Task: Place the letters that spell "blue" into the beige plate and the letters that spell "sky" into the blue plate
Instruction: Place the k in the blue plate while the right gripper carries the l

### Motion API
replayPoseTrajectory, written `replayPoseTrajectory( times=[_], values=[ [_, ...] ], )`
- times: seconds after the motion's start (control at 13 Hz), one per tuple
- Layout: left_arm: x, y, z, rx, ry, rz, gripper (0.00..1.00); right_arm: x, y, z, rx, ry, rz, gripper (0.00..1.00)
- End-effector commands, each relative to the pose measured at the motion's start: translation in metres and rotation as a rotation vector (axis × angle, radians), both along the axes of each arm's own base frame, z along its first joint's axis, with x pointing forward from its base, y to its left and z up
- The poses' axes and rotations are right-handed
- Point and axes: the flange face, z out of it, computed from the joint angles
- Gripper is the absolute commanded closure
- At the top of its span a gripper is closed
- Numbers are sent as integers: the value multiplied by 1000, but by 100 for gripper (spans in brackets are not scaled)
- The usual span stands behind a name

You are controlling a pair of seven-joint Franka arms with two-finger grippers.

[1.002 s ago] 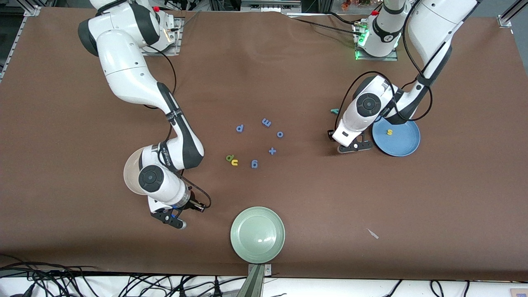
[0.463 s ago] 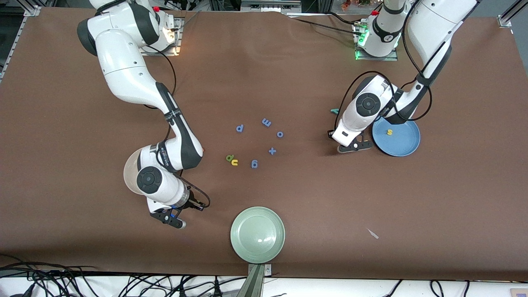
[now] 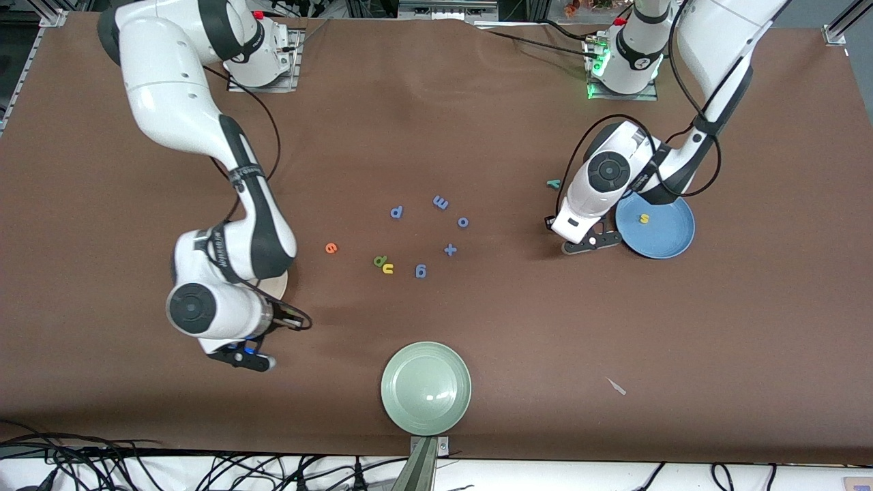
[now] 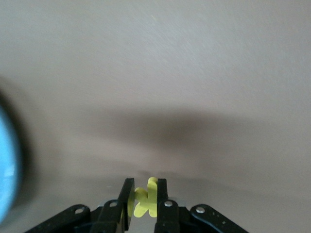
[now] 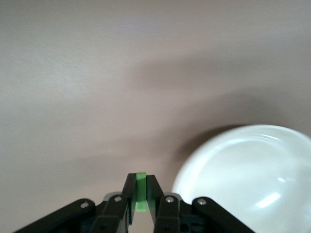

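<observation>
My left gripper [image 4: 142, 187] is shut on a yellow "k" [image 4: 146, 199]. It hangs low over the table [image 3: 592, 242], right beside the blue plate [image 3: 665, 235], whose rim shows in the left wrist view [image 4: 7, 165]. A yellow "s" [image 3: 643, 218] lies in that plate. A teal "y" [image 3: 553, 183] lies near the left gripper. My right gripper [image 5: 141, 182] is shut on the thin green "l" [image 5: 141, 193], over bare table [image 3: 245, 358] beside the beige plate [image 5: 252, 179], which the arm mostly hides in the front view [image 3: 276, 285]. Orange "e" [image 3: 331, 248], green "b" [image 3: 379, 260] and yellow "u" [image 3: 388, 269] lie mid-table.
Blue letters "p" [image 3: 396, 212], "m" [image 3: 440, 202], "o" [image 3: 463, 221], "g" [image 3: 421, 271] and a plus sign [image 3: 450, 249] are scattered mid-table. A pale green plate [image 3: 425, 387] stands near the front edge. A small white scrap [image 3: 616, 386] lies toward the left arm's end.
My right arm has swung toward its own end of the table, uncovering the orange "e" and covering most of the beige plate. The left gripper has barely shifted.
</observation>
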Motion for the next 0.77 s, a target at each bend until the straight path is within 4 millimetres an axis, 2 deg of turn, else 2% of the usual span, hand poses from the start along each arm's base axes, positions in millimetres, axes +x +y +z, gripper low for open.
replayPoseTrajectory(
  times=[0.0, 0.15, 0.31, 0.39, 0.54, 0.69],
  values=[
    [21, 18, 41, 26, 58, -17, 100, -31, -25, 8, -15, 48, 24, 100],
    [32, 62, 49, 24, 80, -27, 98, -66, -41, 1, -8, 33, 51, 100],
    [36, 102, 41, 28, 101, -49, 98, -104, -55, -20, 2, -2, 62, 100],
    [35, 122, 36, 40, 110, -68, 98, -116, -59, -30, 4, -22, 59, 100],
    [32, 164, 27, 38, 133, -107, 98, -123, -61, -41, 5, -41, 57, 100],
    [21, 179, 15, 48, 160, -119, 96, -123, -62, -42, 5, -42, 57, 68]
  ],
)
